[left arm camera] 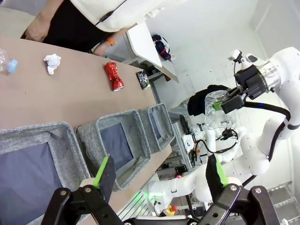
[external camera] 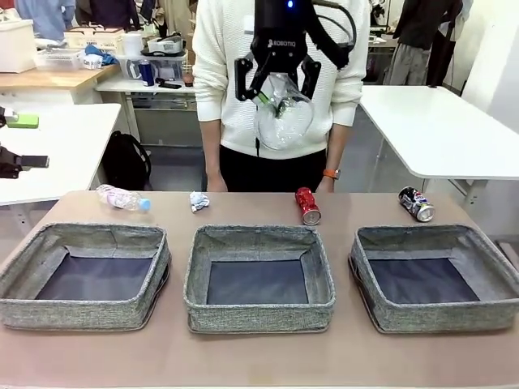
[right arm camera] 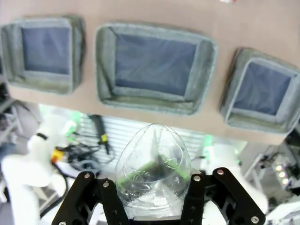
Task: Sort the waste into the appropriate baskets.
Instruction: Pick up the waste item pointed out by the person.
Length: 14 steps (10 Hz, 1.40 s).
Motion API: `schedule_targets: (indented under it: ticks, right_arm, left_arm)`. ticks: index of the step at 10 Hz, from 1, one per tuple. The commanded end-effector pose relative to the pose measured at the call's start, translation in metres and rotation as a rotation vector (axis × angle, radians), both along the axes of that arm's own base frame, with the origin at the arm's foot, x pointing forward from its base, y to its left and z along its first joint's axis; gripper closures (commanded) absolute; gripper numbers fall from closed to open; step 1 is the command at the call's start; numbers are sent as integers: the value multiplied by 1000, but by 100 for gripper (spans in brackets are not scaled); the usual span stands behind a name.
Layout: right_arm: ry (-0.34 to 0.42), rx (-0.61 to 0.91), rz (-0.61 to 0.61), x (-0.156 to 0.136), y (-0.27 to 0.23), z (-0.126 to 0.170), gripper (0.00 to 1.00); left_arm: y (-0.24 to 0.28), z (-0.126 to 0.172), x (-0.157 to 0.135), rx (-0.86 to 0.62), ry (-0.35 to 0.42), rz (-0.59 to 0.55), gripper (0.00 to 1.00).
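The right gripper (external camera: 278, 96), marked ROBOTIQ, pinches the clear plastic cup (external camera: 284, 120), with the middle basket (right arm camera: 150, 104) straight ahead of it. The left wrist view shows the left gripper (left arm camera: 159, 171) spread and empty.

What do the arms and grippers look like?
Right arm: white rounded links, black cable alongside. Right gripper: black, white ROBOTIQ lettering, blue light above. Left gripper: black linkage fingers, green pads.

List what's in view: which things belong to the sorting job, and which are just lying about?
Job: cup, held by the right gripper; bottle; paper ball; red can; dark can; left basket; middle basket; right basket.
Lying about: backpack; green item on the side table.
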State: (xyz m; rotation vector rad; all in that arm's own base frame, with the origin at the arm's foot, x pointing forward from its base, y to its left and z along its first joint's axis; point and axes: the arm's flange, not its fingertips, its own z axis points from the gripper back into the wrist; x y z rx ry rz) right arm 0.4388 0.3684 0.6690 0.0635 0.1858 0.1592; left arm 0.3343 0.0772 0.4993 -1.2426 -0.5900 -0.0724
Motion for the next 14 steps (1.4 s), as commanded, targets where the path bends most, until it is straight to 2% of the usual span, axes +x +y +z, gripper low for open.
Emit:
schedule_targets:
  ticks: [1, 4, 7, 8, 9, 10, 14]
  right_arm:
    - [51, 52, -201, -6, 10, 26, 97]
    - [105, 87, -357, -6, 14, 34, 97]
    - [107, 102, -413, -4, 15, 40, 97]
    - [109, 103, -407, -4, 14, 41, 97]
    - [78, 86, -427, -3, 13, 40, 97]
    - [95, 77, -373, -7, 9, 31, 97]
    - [95, 77, -373, -7, 9, 31, 97]
  left_arm:
    - [-1, 1, 1, -17, -28, -3, 0]
    - [-1, 1, 1, -17, -28, -3, 0]
    - [-1, 1, 1, -17, -28, -3, 0]
    - [-1, 1, 1, -17, -28, -3, 0]
    - [-1, 1, 1, -17, -28, -3, 0]
    - [-1, 1, 1, -17, -28, -3, 0]
    - [-1, 1, 1, -17, -28, -3, 0]
